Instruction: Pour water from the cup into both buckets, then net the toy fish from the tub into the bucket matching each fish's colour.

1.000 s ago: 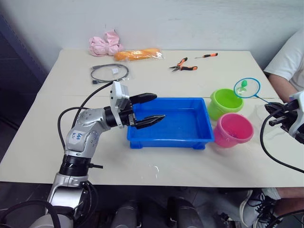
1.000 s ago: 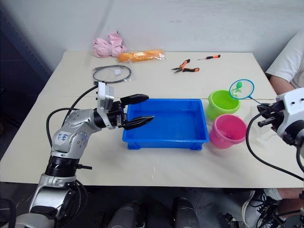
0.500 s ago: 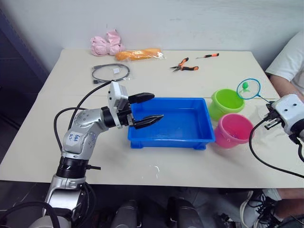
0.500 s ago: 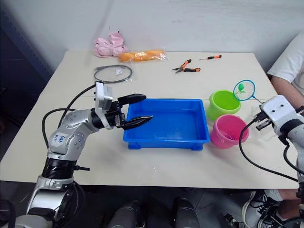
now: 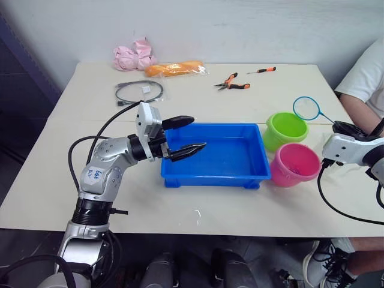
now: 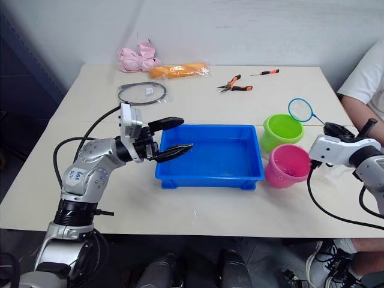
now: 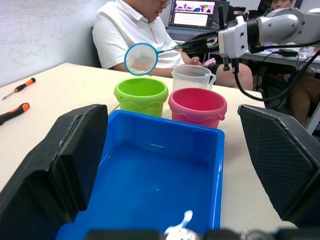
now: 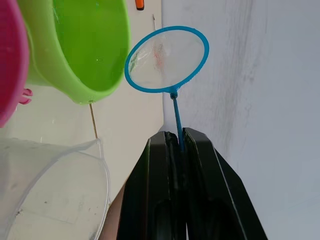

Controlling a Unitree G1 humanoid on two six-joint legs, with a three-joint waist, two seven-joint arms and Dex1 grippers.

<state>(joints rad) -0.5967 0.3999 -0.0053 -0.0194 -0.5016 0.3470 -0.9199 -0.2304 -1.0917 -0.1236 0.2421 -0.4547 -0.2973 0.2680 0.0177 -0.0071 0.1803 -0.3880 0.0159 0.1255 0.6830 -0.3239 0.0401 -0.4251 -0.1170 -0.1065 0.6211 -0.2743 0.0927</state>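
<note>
Our right gripper (image 8: 176, 137) has its two black fingers pressed together on the thin stick of the net (image 8: 166, 59), and the blue hoop stands out beyond the fingertips, its mesh showing nothing inside. From the head camera we see that hoop (image 5: 306, 108) hanging above the table just behind the lime green bucket (image 5: 285, 129). The right wrist camera adds what the head views hide: the clear cup (image 8: 50, 192) sits close beside the gripper, and the green bucket's inside looks wet.

Our left gripper (image 5: 183, 136) hovers at the left end of the blue tub (image 5: 214, 174), its fingers spread wide with nothing between them. One finger reaches over the tub's rim; it does not touch. Looking along those fingers from the left wrist, we see the tub's floor (image 7: 150, 195) bare and blue, with no toy fish that we can make out, and past its far end the green bucket, the pink bucket (image 7: 197, 107) and the cup (image 7: 192, 77) behind them, which the head views do not give us.

The pink bucket stands just beside the tub's right end, with the green one just behind it. Well behind on the table lie a black cable loop (image 5: 138, 92), orange-handled pliers (image 5: 231, 83), a small screwdriver (image 5: 261, 70), an orange packet (image 5: 174, 68) and a pink bundle (image 5: 132, 57). A person in a white shirt (image 5: 365, 72) sits at the table's right edge, close behind our right arm.
</note>
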